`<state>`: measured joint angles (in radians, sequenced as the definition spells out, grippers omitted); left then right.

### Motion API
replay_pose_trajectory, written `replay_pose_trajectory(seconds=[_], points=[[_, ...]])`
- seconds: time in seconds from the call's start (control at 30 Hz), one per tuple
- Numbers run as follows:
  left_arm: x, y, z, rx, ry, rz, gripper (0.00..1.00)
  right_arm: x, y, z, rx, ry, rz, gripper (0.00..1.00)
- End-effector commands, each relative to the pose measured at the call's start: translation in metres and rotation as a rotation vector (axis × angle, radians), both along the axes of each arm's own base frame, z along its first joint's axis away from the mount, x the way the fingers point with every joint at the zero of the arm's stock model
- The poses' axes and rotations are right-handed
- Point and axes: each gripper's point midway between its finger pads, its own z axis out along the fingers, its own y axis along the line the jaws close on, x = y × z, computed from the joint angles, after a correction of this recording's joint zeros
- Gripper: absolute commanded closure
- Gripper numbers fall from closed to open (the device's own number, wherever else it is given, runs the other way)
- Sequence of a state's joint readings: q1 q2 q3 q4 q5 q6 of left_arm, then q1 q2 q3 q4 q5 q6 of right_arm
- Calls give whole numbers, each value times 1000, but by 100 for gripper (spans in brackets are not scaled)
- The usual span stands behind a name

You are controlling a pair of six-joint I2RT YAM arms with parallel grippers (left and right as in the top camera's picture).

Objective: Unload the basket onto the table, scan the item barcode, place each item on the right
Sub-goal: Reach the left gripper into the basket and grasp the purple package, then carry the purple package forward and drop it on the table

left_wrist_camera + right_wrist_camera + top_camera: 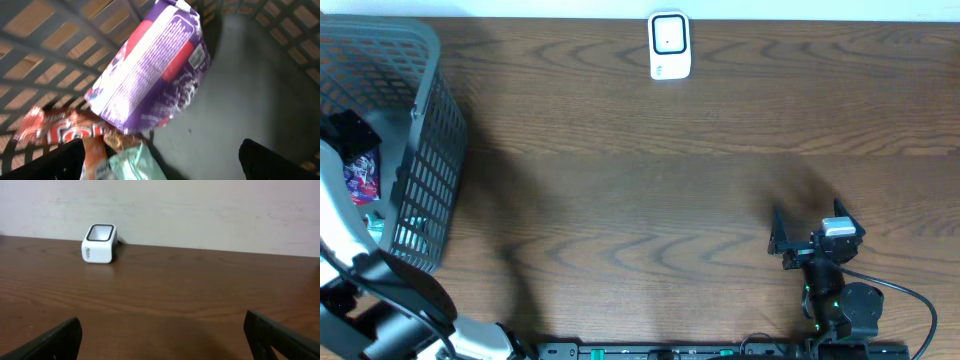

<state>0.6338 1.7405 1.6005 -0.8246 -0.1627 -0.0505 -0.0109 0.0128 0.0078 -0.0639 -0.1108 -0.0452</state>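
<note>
Overhead looks down, sharing scanner [669, 45] with right wrist

Brown wooden table [620, 200], grey basket [435, 170], white scanner [669, 45]

Dark brown wood-grain table [620, 180] butting up against a plain off-white wall [210, 210] at the far edge, evenly lit, with soft diffuse shadows toward both sides.

- The basket [430, 150] is cut off by the overhead view's edge at 9 o'clock.
- The purple packet [155, 70] is cut off at 12 o'clock, and its print is too blurred to read.
- The orange wrapper [50, 131] at 8 o'clock is partly hidden by the packet.
- The label on the scanner [99, 242] is too small to read.
</note>
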Motion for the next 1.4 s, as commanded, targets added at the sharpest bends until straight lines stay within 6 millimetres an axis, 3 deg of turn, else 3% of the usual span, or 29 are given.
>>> replay_pose_trajectory(seconds=[0.0,0.27,0.37,0.57,0.6,0.67,0.7,0.73,0.83,0.97,1.03,1.2,1.27,1.37], points=[[5,18,4,58,12,-48,2,0,-3,-1,-12,1,-13,1],[20,42,-20,95,35,-98,2,0,-3,-1,-12,1,-13,1],[22,43,-39,68,66,-99,18,0,-3,-1,-12,1,-13,1],[19,41,-82,-2,145,-103,18,0,-3,-1,-12,1,-13,1],[17,40,-87,-14,159,-104,29,0,-3,-1,-12,1,-13,1],[16,40,-88,-17,163,-104,77,0,-3,-1,-12,1,-13,1],[16,40,-86,-13,158,-103,92,0,-3,-1,-12,1,-13,1],[17,40,-81,-7,151,-103,92,0,-3,-1,-12,1,-13,1],[18,40,-54,34,103,-101,93,0,-3,-1,-12,1,-13,1],[14,36,6,110,-18,-73,93,0,-3,-1,-12,1,-13,1],[12,33,50,162,-146,-13,93,0,-3,-1,-12,1,-13,1],[11,-5,193,230,-667,7,93,0,-3,-1,-12,1,-13,1],[4,-28,244,248,-841,-35,93,0,-3,-1,-12,1,-13,1],[-5,-77,299,234,-1021,-169,93,0,-3,-1,-12,1,-13,1]])
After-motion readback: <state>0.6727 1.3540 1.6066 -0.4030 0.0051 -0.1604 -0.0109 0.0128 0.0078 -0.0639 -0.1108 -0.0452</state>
